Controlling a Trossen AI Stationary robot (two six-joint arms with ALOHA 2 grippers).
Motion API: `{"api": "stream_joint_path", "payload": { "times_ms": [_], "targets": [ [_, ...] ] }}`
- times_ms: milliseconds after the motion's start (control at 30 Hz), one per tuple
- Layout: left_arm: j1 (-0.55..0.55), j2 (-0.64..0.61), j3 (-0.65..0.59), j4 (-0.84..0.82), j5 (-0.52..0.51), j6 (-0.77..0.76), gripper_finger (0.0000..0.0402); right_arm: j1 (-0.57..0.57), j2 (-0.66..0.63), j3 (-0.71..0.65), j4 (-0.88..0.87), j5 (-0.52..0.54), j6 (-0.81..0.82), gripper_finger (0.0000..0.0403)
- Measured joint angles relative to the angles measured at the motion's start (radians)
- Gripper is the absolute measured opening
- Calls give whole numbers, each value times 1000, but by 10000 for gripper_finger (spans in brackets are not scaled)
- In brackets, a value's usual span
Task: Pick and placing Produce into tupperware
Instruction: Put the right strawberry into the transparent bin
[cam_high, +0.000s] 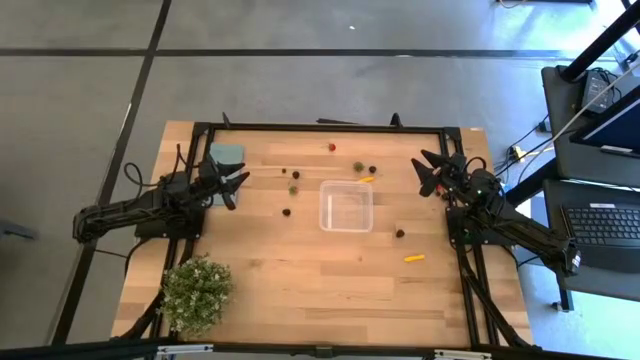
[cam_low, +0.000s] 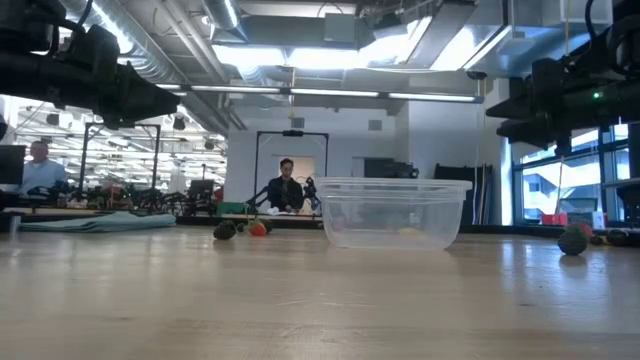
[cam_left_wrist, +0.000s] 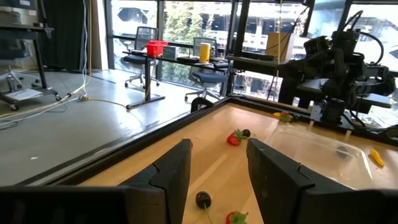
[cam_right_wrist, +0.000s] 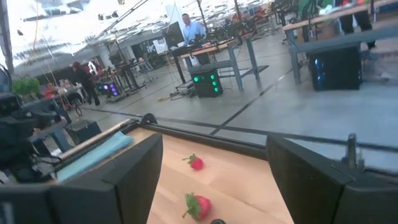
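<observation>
Meanwhile, tupperware (cam_high: 346, 205) sits well apart between both open hands.

Tupperware (cam_high: 346, 205) mid-table; produce (cam_high: 292, 189) scattered around it; potted plant (cam_high: 197, 292) at near-left corner.

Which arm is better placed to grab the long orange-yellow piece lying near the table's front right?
Probably the right. The orange-yellow elongated produce piece lies on the right side of the clear square plastic container, much nearer the open right gripper. The left gripper, also open, waits beyond the container.
</observation>
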Motion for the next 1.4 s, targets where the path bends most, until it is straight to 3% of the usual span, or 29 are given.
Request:
{"api": "stream_joint_path", "payload": {
  "times_ms": [200,400,600,767,933,1200,1400],
  "targets": [
    [0,0,0,0,-1,0,149,0,13,37,-58,-1,74,287],
    [0,0,0,1,-1,0,149,0,110,233,-216,-2,-10,287],
    [0,0,0,2,-16,0,149,0,298,497,-471,2,-32,287],
    [0,0,0,2,-17,0,149,-7,487,727,-780,104,149,287],
    [0,0,0,2,-17,-1,149,-23,683,895,-1023,114,234,287],
    [0,0,0,3,-31,-3,149,-116,972,947,-1221,79,276,287],
    [0,0,0,3,-31,-6,149,-167,1126,947,-1302,49,191,287]
  ]
}}
